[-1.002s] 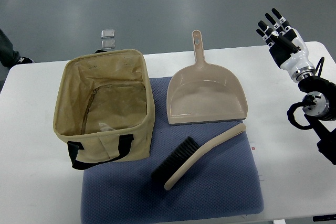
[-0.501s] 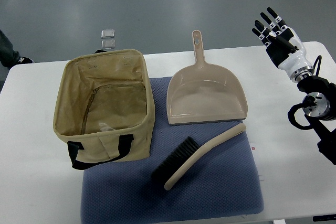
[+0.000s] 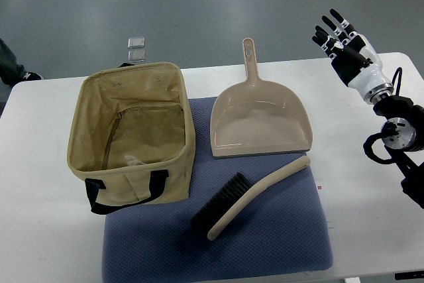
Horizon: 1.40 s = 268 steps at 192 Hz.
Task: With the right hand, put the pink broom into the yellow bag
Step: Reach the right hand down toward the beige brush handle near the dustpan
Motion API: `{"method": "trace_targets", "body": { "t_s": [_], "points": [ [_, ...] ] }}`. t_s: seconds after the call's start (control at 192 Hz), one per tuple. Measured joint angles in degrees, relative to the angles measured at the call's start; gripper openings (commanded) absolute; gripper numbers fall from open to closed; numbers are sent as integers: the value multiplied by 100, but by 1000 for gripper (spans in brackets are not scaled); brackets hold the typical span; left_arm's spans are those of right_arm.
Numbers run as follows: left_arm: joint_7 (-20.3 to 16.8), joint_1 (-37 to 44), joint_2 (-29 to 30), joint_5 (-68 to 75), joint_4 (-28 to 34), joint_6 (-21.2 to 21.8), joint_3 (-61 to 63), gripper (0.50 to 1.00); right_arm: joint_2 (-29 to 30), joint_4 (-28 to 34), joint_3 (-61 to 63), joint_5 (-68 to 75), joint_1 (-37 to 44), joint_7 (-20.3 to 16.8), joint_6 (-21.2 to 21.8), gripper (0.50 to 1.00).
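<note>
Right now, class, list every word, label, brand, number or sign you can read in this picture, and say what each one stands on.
No text can be read anywhere in this view.
The yellow bag, the pink broom and the dustpan show no print or label.
A tiny red mark on the table beside the blue mat is too small to read.
The right hand carries no legible marking.

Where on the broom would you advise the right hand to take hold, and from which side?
Probably the bare handle of the broom, around its upper right half, coming from above and the right. That end lies nearest the open right hand, clear of the bristles and just short of the dustpan.
</note>
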Motion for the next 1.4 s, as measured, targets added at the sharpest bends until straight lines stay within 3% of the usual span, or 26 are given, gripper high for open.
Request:
{"method": "trace_targets", "body": {
  "t_s": [0.203, 0.344, 0.678, 0.835, 1.012, 1.268, 1.398],
  "points": [
    [0, -1, 0, 0, 0, 0, 0, 1000, -437, 29, -510, -423, 216, 96, 629, 926],
    [0, 0, 0, 0, 0, 0, 0, 1000, -1055, 87, -1422, -682, 477, 461, 939, 926],
    [1, 1, 0, 0, 0, 0, 0, 1000, -2003, 983, -2986, -2853, 885, 1552, 941, 924],
    [0, 0, 0, 0, 0, 0, 0, 1000, -2323, 1511, -3542, -4127, 1021, 1828, 467, 924],
    [1, 0, 0, 0, 0, 0, 0, 1000, -2646, 2239, -4152, -5144, 1192, 1874, -163, 924],
    [1, 0, 0, 0, 0, 2, 0, 1000, -2725, 2635, -4831, -6497, 1240, 1788, -1246, 913],
    [1, 0, 0, 0, 0, 2, 0, 1000, -2726, 2647, -5218, -6745, 1358, 1482, -1732, 913]
  ]
}}
